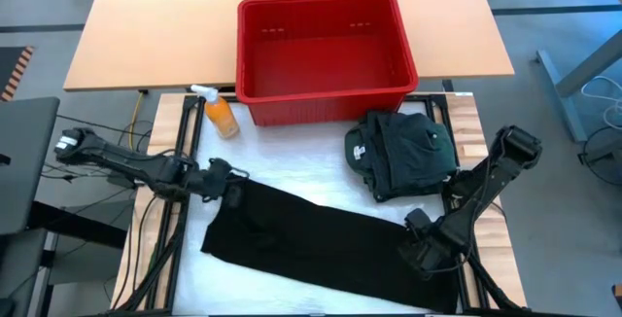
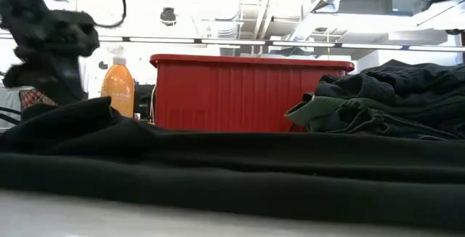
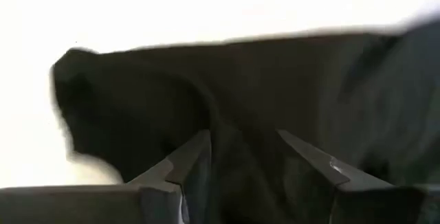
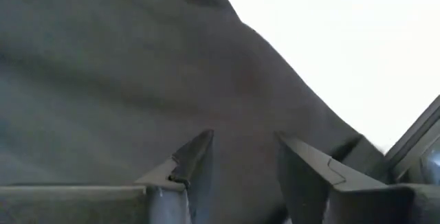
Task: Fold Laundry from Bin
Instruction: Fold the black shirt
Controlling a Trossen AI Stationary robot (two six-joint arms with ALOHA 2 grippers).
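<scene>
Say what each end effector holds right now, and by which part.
Nothing is held. Both end effectors, left and right, stand open over the black cloth.

Low view: black garment (image 2: 232,171) hides bin (image 2: 247,91) base; spray bottle (image 2: 118,86) bottom hidden.

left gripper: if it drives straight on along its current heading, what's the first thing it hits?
Most likely the black garment. The left gripper, fingers apart, points straight at that cloth, which fills the space ahead of its tips in the left wrist view. Depth is unclear, so the gap is hard to judge.
</scene>
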